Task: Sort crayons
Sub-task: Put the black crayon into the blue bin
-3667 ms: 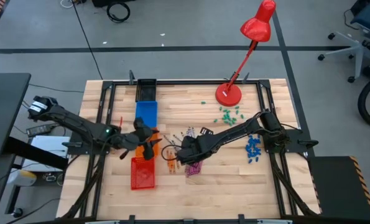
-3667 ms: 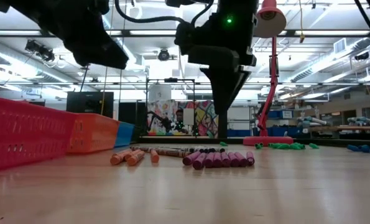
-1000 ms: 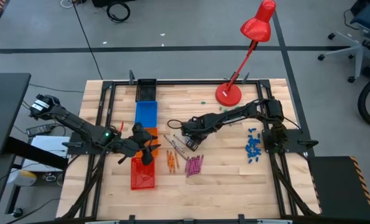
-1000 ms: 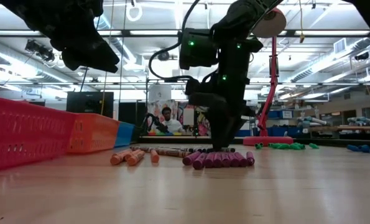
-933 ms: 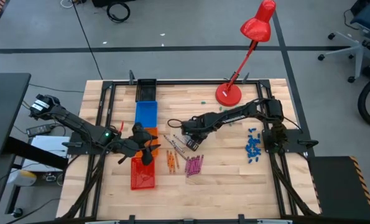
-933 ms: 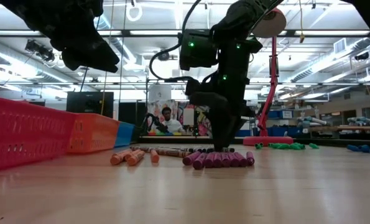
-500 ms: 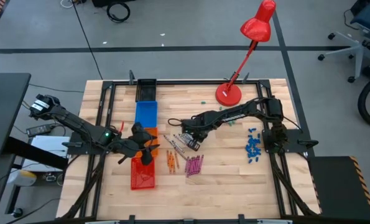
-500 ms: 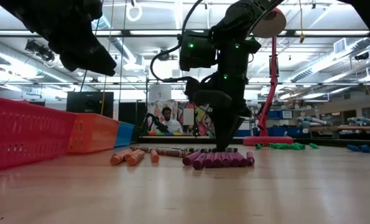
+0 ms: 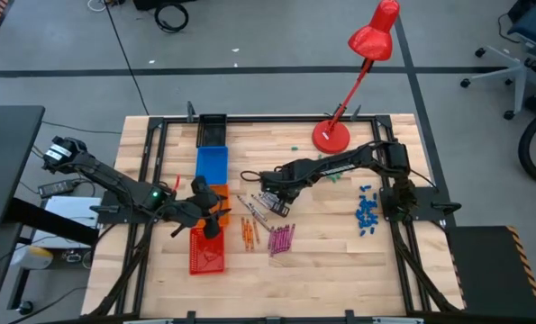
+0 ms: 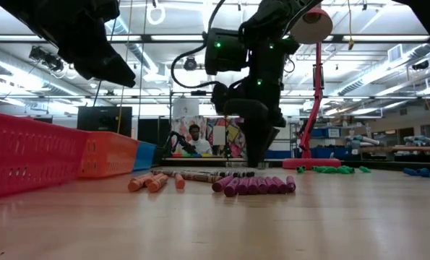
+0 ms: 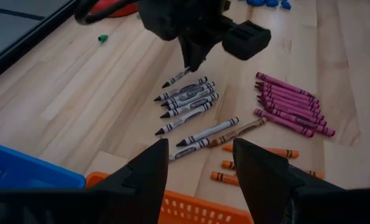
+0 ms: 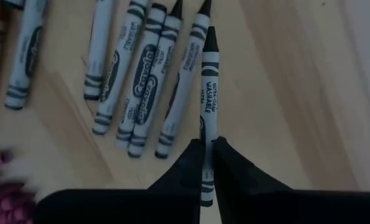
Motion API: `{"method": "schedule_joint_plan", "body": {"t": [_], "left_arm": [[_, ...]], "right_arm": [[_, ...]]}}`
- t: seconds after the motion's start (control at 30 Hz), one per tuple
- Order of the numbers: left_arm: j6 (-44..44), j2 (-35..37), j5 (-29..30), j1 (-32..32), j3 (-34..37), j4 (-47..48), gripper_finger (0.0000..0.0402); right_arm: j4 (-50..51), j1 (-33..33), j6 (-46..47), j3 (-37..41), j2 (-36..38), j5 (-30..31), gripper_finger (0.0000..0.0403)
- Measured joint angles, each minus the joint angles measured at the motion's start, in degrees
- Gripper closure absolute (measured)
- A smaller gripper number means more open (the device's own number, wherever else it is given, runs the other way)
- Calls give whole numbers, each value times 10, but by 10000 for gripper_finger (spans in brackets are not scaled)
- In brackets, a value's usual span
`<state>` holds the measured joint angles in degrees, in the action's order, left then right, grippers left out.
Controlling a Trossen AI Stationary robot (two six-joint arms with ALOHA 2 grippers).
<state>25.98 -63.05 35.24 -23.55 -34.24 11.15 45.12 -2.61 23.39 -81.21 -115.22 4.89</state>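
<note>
A grey crayon (image 12: pixel 208 93) was found pinched between the closed fingers of the right gripper (image 12: pixel 208 163), held just beside the grey row (image 11: pixel 188 99), which lay nearer than the magenta row (image 11: pixel 291 102) as seen from the orange basket (image 11: pixel 191 209). The magenta crayons were judged largely grouped and the grey nearly so, while the orange crayons (image 11: pixel 259 163) and a few loose sticks (image 11: pixel 211 132) near the basket remained to be ordered. The left gripper (image 11: pixel 200 163) was noted partly open and empty above the basket.
</note>
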Motion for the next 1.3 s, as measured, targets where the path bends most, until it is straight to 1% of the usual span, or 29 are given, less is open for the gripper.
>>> {"method": "schedule_joint_plan", "body": {"t": [0.1, 0.2, 0.3, 0.4, 0.5, 0.57, 0.63, 0.73, 0.83, 0.93, 1.0, 1.13, 1.2, 1.3], "left_arm": [[8, -2, 1, 0, 0, -1, 209], [8, -16, 15, 0, 0, -14, 209], [0, -42, 33, -1, 0, -58, 209], [-25, -72, 42, -1, 0, -105, 209], [-53, -108, 42, -1, 0, -173, 209], [-74, -133, 43, -1, 0, -236, 209], [-98, -152, 53, -1, 0, -278, 209], [-123, -175, 79, -1, 0, -323, 209], [-141, -186, 103, 3, 0, -365, 209], [-160, -198, 101, 14, 0, -408, 209], [-169, -209, 81, 23, 0, -443, 209], [-179, -227, 55, 39, 0, -482, 209], [-180, -235, 48, 45, 0, -502, 209], [-191, -250, 23, 52, 0, -543, 209]], "right_arm": [[4, 4, -3, 0, 19, 11, 372], [-1, 19, -18, 0, 42, 48, 371], [-18, 41, -32, 1, 69, 101, 371], [-76, 67, -49, 18, 90, 153, 371], [-152, 94, -68, 46, 104, 172, 371], [-189, 109, -71, 66, 111, 192, 371], [-217, 124, -70, 87, 120, 229, 370], [-251, 147, -62, 123, 139, 308, 370], [-306, 166, -56, 170, 156, 351, 370], [-406, 180, -67, 224, 171, 368, 370], [-488, 188, -93, 260, 179, 372, 370], [-641, 206, -151, 320, 182, 376, 370], [-707, 213, -178, 341, 180, 365, 370], [-772, 218, -204, 368, 179, 362, 370]]}}
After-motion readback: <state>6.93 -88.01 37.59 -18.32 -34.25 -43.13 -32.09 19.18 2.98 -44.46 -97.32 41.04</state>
